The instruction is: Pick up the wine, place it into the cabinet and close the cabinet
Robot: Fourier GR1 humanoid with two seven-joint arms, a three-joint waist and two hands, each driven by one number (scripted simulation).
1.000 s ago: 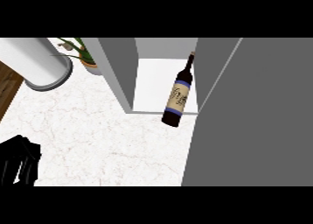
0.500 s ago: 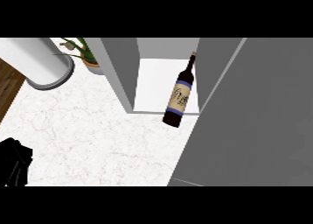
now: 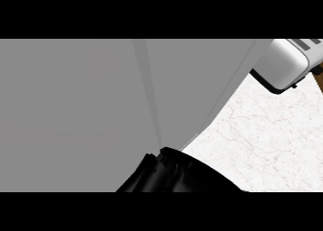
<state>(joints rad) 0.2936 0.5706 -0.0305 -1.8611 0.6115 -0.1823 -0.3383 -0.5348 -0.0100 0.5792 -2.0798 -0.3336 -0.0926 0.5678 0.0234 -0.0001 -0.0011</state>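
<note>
With the wine hidden from view, presumably behind the grey cabinet [image 3: 91, 113] doors, a black hand [image 3: 174, 173], whose side and finger state I cannot tell, is touching the door seam, apparently still swinging the door, which stands well open.

White toaster [image 3: 292, 63] w/ black base is sitting at upper right of frame, on white marble counter [image 3: 270, 149] that is filling lower right. Brown strip is showing at far right edge.
</note>
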